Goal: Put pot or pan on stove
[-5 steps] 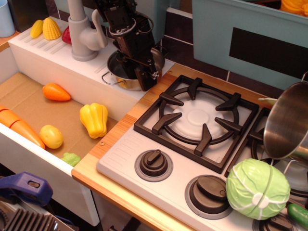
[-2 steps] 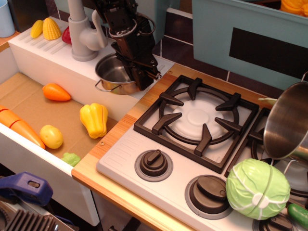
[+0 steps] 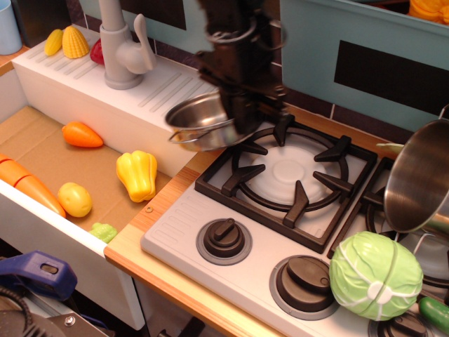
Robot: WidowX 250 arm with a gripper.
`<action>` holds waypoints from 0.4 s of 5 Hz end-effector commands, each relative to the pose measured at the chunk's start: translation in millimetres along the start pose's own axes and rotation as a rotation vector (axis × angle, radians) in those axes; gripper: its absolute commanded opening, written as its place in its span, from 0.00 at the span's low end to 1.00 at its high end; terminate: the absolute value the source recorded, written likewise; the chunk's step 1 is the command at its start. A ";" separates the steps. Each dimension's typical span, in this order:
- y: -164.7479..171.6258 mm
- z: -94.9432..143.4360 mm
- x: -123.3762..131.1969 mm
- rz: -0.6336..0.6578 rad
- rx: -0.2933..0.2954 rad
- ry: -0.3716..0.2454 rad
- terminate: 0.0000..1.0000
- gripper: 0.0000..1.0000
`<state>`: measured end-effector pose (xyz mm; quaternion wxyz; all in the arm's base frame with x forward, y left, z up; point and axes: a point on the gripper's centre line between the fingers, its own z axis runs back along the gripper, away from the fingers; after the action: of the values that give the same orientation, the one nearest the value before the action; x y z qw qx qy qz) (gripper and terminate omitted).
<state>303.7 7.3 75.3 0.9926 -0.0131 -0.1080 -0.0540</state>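
- The black gripper [image 3: 247, 119] is clamping its fingers on the right-hand rim of the small steel pot [image 3: 200, 123], holding it tilted and off any surface; the picture is motion-blurred here.
- The pot is shallow, round and shiny, with a thin wire loop handle showing at its left; it is hanging over the far left edge of the stove [image 3: 210, 228], just beside the black square grate [image 3: 287, 175].
- The stove is lying light grey and matte, its white round burner sitting inside the grate and dark round knobs [image 3: 224, 239] standing along the front.
- A larger steel pot [image 3: 419, 184] is leaning at the right edge, above a glossy green cabbage [image 3: 375, 275].
- A grey faucet [image 3: 121, 43] is standing on the white ribbed drainboard [image 3: 91, 84]; a yellow pepper [image 3: 137, 174], an orange pepper [image 3: 81, 134] and a lemon [image 3: 74, 199] are lying in the sink basin to the left.
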 end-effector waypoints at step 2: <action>-50.8 23.8 18.8 0.033 0.031 -0.114 0.00 0.00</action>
<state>310.4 -53.0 84.8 0.9874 -0.0176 -0.1541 -0.0326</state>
